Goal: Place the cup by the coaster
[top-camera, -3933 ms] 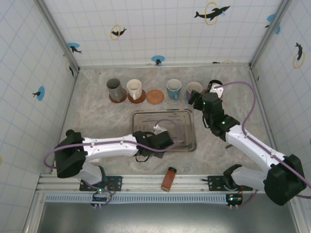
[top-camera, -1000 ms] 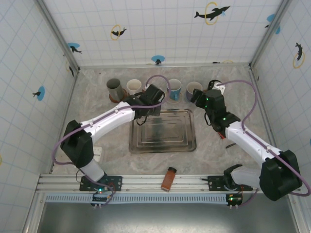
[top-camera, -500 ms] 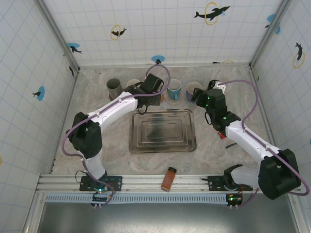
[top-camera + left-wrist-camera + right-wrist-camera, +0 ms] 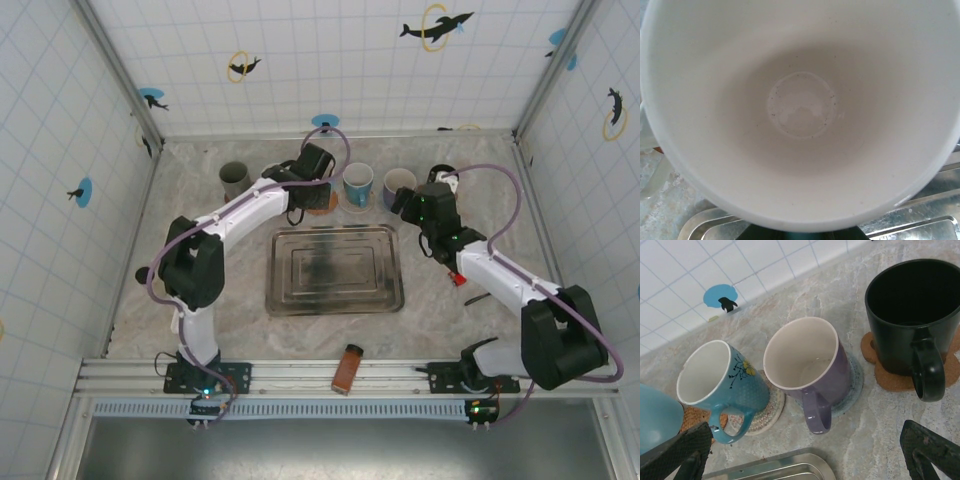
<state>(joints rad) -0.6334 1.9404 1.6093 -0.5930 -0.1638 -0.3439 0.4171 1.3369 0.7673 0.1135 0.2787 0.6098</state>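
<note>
Two arms extend from the near edge of the marble table [image 4: 200, 250] toward its far wall. Nearest, a small brown object [image 4: 347, 369] lies on the mounting rail [image 4: 150, 375]. Beyond it, a steel tray [image 4: 335, 268] sits mid-table. Past the tray's far edge, the left gripper [image 4: 312, 170] hangs over the row of cups, just above a brown coaster [image 4: 322, 205]. In the left wrist view, the white interior of the cup [image 4: 800, 110] lies directly under the camera, mouth toward the lens. The tray's rim and a patch of marble show below it. This gripper's fingers clasp the cup. The right gripper [image 4: 805, 442] faces the right part of the row. Its fingers [image 4: 682, 447] are spread wide, one at each lower corner of the right wrist view, touching nothing. Ahead of them stand three upright mugs with handles toward the camera: a blue flowered mug [image 4: 715, 385] on a patterned coaster [image 4: 771, 412], a purple mug [image 4: 807, 365] on a pale coaster [image 4: 856, 380], and a black mug [image 4: 912, 310] on a cork coaster [image 4: 885, 375]. A pale blue rounded surface [image 4: 655, 415] enters at the left edge, just beside the blue flowered mug; what it belongs to cannot be told. At the far left end of the row, a grey cup [image 4: 235, 180] stands upright.
</note>
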